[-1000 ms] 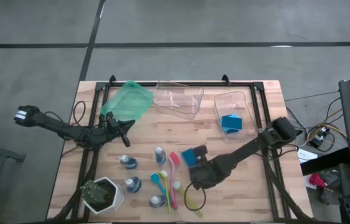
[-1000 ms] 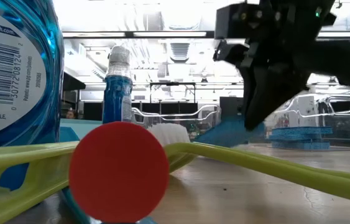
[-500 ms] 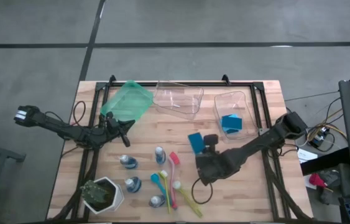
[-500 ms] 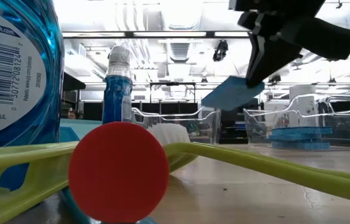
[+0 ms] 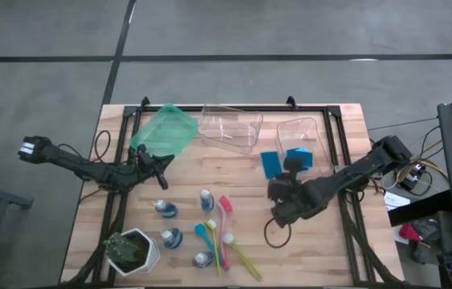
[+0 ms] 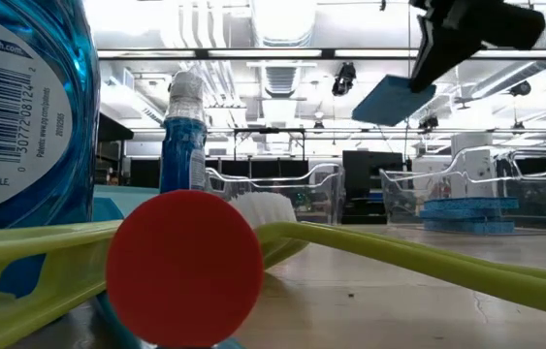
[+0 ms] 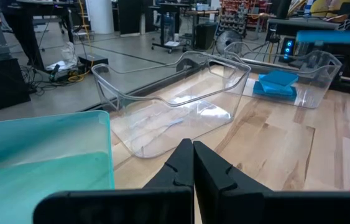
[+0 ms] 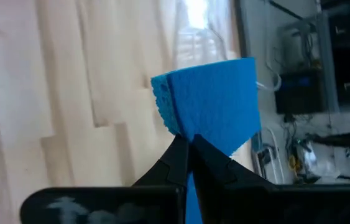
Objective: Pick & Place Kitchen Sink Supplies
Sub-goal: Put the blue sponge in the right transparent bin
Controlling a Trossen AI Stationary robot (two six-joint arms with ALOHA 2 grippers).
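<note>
On the nearest bottle (image 6: pixel 16 116), "GAMBLE" reads; right hand (image 8: pixel 187 149) pinches blue sponge (image 8: pixel 212 99), left hand (image 7: pixel 193 163) clenched.

In the low view a big bottle (image 6: pixel 20 116) is cut off by the frame's edge, and a red disc (image 6: pixel 183 268) hides part of the yellow-green brush (image 6: pixel 399 257) behind it. The arm above the blue sponge (image 6: pixel 394 97) runs out of frame. In the right wrist view the fingers (image 8: pixel 184 163) cover the sponge's near edge.
</note>
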